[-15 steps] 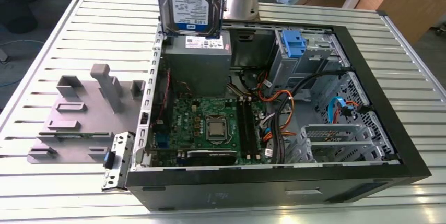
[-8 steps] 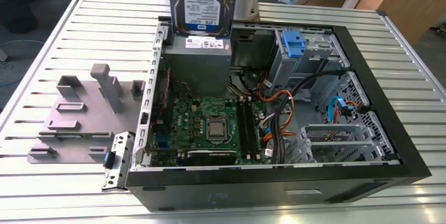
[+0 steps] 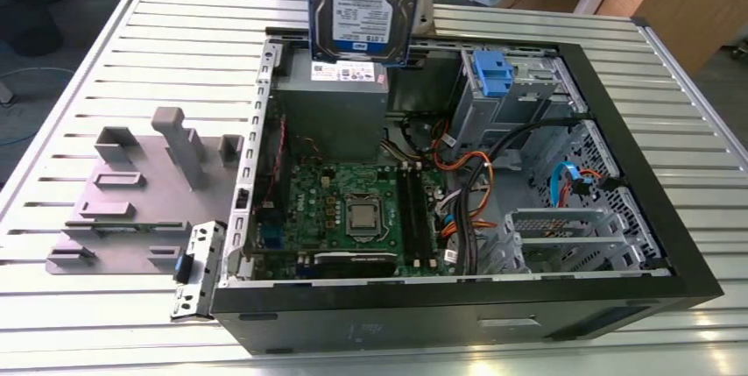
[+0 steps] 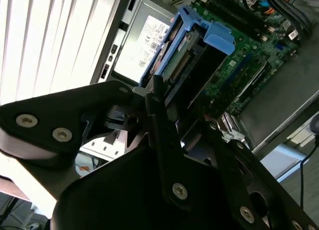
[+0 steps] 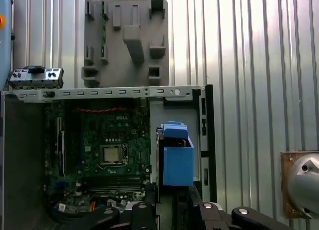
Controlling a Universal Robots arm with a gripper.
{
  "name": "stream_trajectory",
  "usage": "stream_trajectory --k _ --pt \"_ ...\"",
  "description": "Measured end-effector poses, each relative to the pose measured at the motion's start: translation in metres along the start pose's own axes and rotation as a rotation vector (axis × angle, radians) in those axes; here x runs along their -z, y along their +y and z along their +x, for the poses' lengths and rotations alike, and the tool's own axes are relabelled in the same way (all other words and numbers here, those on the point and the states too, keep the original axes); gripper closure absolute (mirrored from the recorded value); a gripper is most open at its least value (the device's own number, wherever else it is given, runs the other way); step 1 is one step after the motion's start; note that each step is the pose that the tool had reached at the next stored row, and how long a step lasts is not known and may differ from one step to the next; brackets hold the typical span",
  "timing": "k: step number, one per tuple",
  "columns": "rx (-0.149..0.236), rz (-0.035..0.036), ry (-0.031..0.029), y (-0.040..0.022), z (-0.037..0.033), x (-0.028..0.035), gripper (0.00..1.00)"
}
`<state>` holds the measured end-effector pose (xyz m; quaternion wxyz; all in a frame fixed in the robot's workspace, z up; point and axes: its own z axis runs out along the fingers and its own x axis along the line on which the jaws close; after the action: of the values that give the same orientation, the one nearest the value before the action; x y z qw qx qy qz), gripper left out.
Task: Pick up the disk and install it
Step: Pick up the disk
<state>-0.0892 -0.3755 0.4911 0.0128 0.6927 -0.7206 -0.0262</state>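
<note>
you're hanging the disk over the power supply, gripper clamped shut on it; i'd be keeping it square, clearing the cables, lining up on the drive cage

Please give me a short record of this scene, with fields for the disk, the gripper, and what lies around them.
disk: upright, held above the open case, over the power supply
gripper: shut on the disk
case: open on the table, motherboard exposed
stand: on the table, at the exterior view's left of the case
progress: disk picked up, not installed
</note>
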Motion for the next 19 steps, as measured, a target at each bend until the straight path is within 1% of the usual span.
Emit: stream_trajectory --k 11,19 --pt "0.000 0.0000 -0.0001 -0.0291 -0.0023 0.0010 0.65" --pt "0.000 0.0000 0.0000 -0.0469 -0.0044 0.0016 0.65"
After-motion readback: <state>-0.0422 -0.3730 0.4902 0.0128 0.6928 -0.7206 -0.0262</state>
